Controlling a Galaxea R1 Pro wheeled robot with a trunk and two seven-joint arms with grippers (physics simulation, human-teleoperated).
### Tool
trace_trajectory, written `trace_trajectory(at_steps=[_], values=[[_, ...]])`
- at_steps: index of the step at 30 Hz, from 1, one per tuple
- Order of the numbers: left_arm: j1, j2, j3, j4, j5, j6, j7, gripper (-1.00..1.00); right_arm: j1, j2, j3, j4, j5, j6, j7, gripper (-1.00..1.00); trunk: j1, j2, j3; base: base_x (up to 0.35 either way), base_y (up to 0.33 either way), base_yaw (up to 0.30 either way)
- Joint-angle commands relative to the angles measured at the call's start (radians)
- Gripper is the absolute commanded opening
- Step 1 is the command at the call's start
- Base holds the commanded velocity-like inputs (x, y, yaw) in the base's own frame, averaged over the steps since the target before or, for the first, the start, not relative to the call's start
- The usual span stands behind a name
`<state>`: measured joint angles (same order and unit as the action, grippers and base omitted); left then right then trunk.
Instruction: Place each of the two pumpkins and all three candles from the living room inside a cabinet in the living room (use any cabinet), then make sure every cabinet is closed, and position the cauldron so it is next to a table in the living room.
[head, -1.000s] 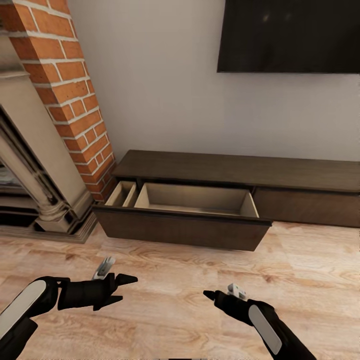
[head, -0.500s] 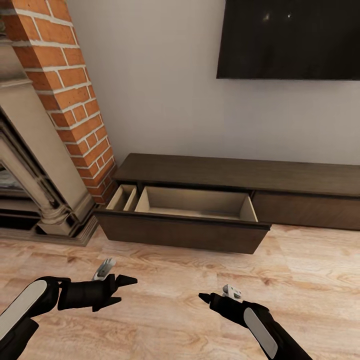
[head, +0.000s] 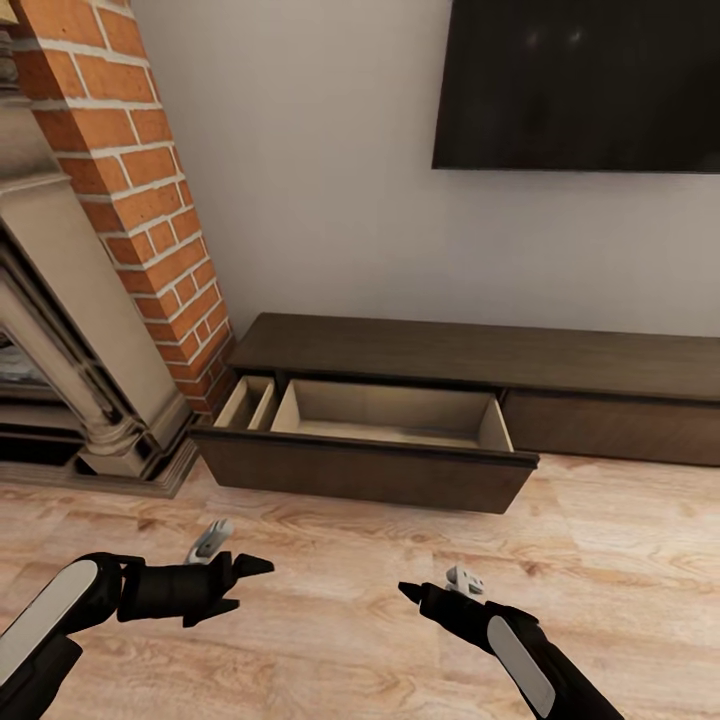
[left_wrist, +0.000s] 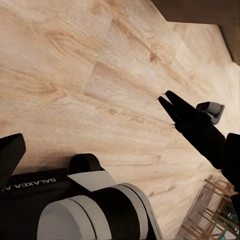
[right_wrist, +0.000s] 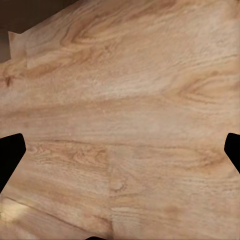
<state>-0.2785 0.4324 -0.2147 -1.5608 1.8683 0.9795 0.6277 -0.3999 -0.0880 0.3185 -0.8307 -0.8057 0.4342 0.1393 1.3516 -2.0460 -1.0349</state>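
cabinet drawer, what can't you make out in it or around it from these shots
- Cabinet: head view's right edge cuts it off.
- Open drawer: its front panel hides part of the floor inside.
- Right pincer: in the head view its fingers overlap.
- Fireplace: cut off at the left edge.

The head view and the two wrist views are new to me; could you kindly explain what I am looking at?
This is a simulated wheeled robot with two black arms. The large picture comes from a camera on its head, looking down over both arms. Each of the other two comes from a camera near one gripper, looking along its fingers at the wooden floor. The left gripper and the right gripper are both open and hold nothing. Ahead stands a long, low, dark-brown cabinet with one wide drawer pulled out; its pale inside looks empty. A dark television hangs above, and a brick fireplace stands at the left.
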Motion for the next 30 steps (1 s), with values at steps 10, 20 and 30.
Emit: trace_trajectory(at_steps=[10,20,30], values=[[-0.001,-0.001,0.029,0.0,0.01,-0.004,0.057,1.0,-0.001,-0.001,0.002,0.001,-0.001,-0.009,-0.001,1.0,-0.039,0.07,0.031,-0.102,0.0,0.0],[-0.001,-0.003,0.032,-0.001,0.011,-0.035,0.128,1.0,-0.001,-0.001,0.002,0.001,-0.003,-0.058,-0.001,1.0,-0.077,0.14,0.062,-0.323,0.0,0.0],[-0.001,-0.003,0.044,0.0,0.011,-0.036,0.131,1.0,-0.001,-0.001,0.002,0.007,-0.001,-0.061,-0.001,1.0,-0.115,0.21,0.093,-0.125,0.0,0.005]])
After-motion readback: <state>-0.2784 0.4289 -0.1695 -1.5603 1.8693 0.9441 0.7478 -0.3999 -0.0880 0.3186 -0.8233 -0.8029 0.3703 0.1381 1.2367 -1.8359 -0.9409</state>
